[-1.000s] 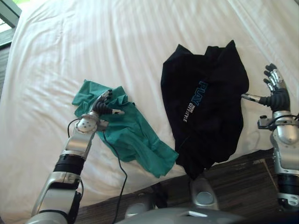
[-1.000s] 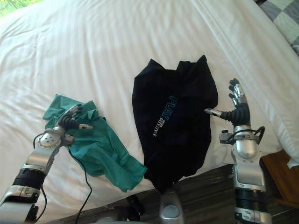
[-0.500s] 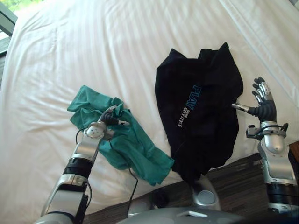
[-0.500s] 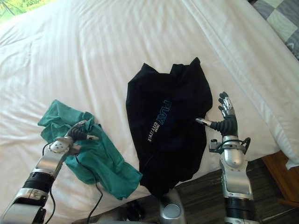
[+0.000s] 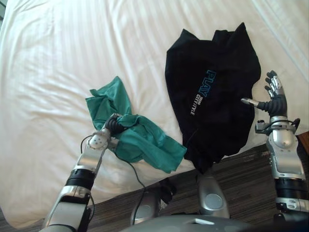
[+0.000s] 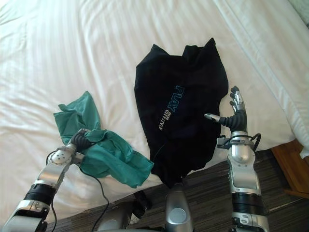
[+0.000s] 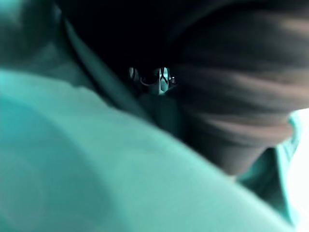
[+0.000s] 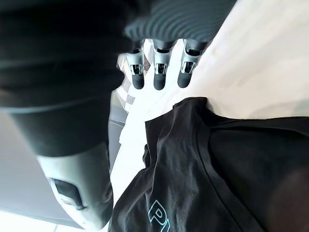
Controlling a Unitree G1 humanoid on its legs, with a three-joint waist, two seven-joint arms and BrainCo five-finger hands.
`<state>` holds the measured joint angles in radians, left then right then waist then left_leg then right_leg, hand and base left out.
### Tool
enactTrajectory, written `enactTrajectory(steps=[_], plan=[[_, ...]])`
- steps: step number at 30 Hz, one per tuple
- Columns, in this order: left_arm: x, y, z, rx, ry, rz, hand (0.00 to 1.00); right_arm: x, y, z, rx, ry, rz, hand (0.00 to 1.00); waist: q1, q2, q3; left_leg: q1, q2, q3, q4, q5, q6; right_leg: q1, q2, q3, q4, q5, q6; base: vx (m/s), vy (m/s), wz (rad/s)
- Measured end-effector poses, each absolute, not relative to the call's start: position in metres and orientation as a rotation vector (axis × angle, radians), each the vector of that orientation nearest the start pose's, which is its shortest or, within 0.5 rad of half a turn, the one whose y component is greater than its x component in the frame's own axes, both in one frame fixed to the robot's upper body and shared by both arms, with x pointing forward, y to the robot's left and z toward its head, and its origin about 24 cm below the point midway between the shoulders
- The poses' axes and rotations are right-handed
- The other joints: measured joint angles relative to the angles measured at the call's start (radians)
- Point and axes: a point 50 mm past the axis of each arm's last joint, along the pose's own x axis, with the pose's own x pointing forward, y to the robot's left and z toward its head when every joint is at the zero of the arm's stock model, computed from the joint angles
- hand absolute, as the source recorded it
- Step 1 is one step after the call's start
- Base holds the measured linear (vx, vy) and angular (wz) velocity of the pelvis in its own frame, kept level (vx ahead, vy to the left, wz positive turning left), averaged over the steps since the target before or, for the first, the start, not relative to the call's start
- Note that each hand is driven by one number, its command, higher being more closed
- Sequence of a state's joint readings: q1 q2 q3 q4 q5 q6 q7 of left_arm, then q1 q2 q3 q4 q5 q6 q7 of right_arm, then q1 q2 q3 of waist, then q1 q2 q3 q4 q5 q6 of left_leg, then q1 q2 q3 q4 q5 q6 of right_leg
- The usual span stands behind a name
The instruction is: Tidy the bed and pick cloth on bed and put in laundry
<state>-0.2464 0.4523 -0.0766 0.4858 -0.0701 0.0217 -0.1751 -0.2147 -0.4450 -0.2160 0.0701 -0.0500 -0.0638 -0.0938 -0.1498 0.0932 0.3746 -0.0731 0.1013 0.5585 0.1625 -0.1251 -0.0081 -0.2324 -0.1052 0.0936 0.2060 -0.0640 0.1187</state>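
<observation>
Floor and furniture.
A dark striped floor is seen along the lower edge; a brown wooden corner is seen at its right.

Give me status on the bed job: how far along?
Done: nothing yet; both garments lie on the white bed. In hand: the left hand has its fingers curled into the green cloth near the bed's edge. The right hand is open beside the black T-shirt, not gripping it. Left: carry both to the laundry and tidy the bed.

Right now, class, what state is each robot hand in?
Left hand: shut on the green cloth.
Right hand: open, holding nothing, beside the black shirt.
</observation>
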Motion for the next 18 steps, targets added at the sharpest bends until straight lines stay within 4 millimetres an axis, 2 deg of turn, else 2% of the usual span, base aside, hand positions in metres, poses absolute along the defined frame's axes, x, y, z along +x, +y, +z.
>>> enactTrajectory(steps=[4, 9, 11, 14, 18], plan=[[0.288, 0.239, 0.025, 0.314, 0.232, -0.154, 1.00, 0.298, -0.270, 0.139, -0.467, -0.256, -0.296, 0.00, 0.008, -0.003, 0.017, -0.046, 0.001, -0.045, 0.020, 0.001, 0.004, 0.000, -0.006, -0.031, -0.030, 0.017, 0.001, 0.00, 0.012, 0.32], [0.288, 0.238, 0.039, 0.181, 0.149, -0.208, 1.00, 0.311, -0.283, 0.154, -0.550, -0.233, -0.332, 0.00, 0.060, -0.004, 0.048, -0.110, 0.014, -0.116, 0.057, 0.002, 0.005, -0.002, 0.001, -0.082, -0.063, 0.035, -0.009, 0.01, -0.006, 0.28], [0.282, 0.242, 0.043, 0.140, 0.122, -0.212, 1.00, 0.320, -0.289, 0.168, -0.568, -0.241, -0.360, 0.00, 0.072, -0.005, 0.057, -0.140, 0.020, -0.140, 0.072, 0.002, 0.005, -0.012, 0.005, -0.099, -0.067, 0.037, -0.012, 0.02, -0.020, 0.24], [0.277, 0.244, 0.045, 0.106, 0.101, -0.229, 1.00, 0.331, -0.300, 0.183, -0.604, -0.216, -0.385, 0.00, 0.109, -0.005, 0.060, -0.183, 0.022, -0.183, 0.088, 0.002, 0.005, -0.040, 0.010, -0.105, -0.066, 0.039, -0.014, 0.00, -0.014, 0.05], [0.273, 0.244, 0.051, 0.063, 0.032, -0.230, 1.00, 0.338, -0.308, 0.186, -0.618, -0.138, -0.365, 0.00, 0.137, 0.002, 0.070, -0.232, 0.028, -0.217, 0.105, 0.001, 0.005, -0.075, 0.014, -0.125, -0.064, 0.040, -0.017, 0.01, -0.011, 0.12]])
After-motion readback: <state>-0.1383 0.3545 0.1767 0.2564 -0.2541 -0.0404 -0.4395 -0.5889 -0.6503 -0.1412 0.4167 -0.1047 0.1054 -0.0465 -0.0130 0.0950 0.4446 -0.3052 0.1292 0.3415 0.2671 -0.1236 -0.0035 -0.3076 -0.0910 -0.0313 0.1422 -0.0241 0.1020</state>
